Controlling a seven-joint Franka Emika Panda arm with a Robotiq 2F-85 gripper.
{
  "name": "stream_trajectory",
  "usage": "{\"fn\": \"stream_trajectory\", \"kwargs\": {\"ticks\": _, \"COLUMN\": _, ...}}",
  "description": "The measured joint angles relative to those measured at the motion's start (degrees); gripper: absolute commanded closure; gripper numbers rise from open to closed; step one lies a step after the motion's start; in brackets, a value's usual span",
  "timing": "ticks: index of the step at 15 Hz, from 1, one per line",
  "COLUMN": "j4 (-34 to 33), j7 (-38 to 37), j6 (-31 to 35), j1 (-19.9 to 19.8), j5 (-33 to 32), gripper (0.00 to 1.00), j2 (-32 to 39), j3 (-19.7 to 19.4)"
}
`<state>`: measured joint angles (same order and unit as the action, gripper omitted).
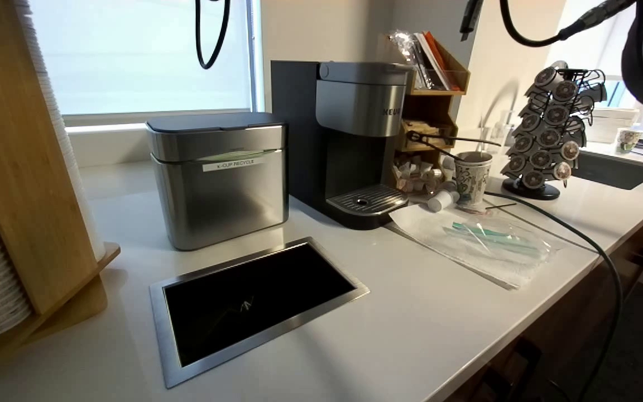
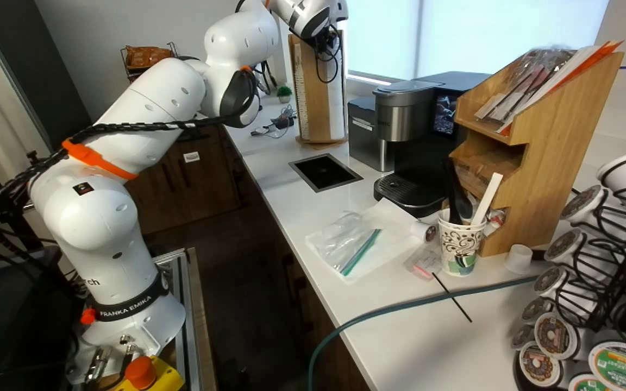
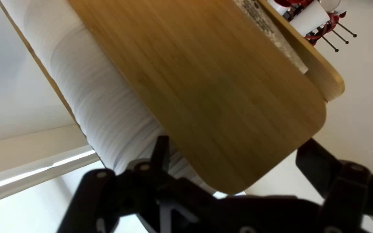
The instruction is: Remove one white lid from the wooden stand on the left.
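The smooth white countertop (image 1: pixel 388 312) is the work surface. The white multi-jointed robot arm (image 2: pixel 144 108) extends over it, its wrist near the upper end of the tall light-brown wooden stand (image 1: pixel 25 139), which appears in both exterior views. The stand's flat wooden panel (image 3: pixel 206 90) with rounded corners fills the middle of the wrist view. Alongside the panel, the stand holds a column of thin white lids (image 3: pixel 99 87); one of these is the part to remove. A rectangular steel-framed cutout (image 1: pixel 166 335) lies in the countertop near the stand.

The black two-finger gripper (image 3: pixel 233 145) has its fingers spread apart, with nothing clamped. In the wrist view, one dark fingertip (image 3: pixel 162 149) overlaps the column; the opposite fingertip (image 3: pixel 316 161) is past the panel's edge. Contact cannot be determined.

Likely faults and causes:
- Tipped stand: sideways pressure from a fingertip.
- Clamped panel: closing in this alignment, since the panel's end appears between the fingers.
- Several lids removed: thin, nested edges may resist separation.
- Lost lid: a weak edge hold may let it drop, possibly into the cutout.
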<state>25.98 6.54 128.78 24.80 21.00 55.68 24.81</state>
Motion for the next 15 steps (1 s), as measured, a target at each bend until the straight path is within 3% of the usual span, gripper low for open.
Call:
{"fn": "stream_trajectory", "kwargs": {"ticks": 9, "j4": 0.01, "j7": -7.63, "j6": -5.26, "j1": 0.94, "j5": -0.76, "gripper": 0.0, "j2": -1.75, "j3": -3.02}}
{"fn": "stream_trajectory", "kwargs": {"ticks": 15, "j4": -0.16, "j7": -2.73, "j6": -7.87, "j1": 1.44, "j5": -2.5, "gripper": 0.0, "j2": -3.64, "j3": -3.21}}
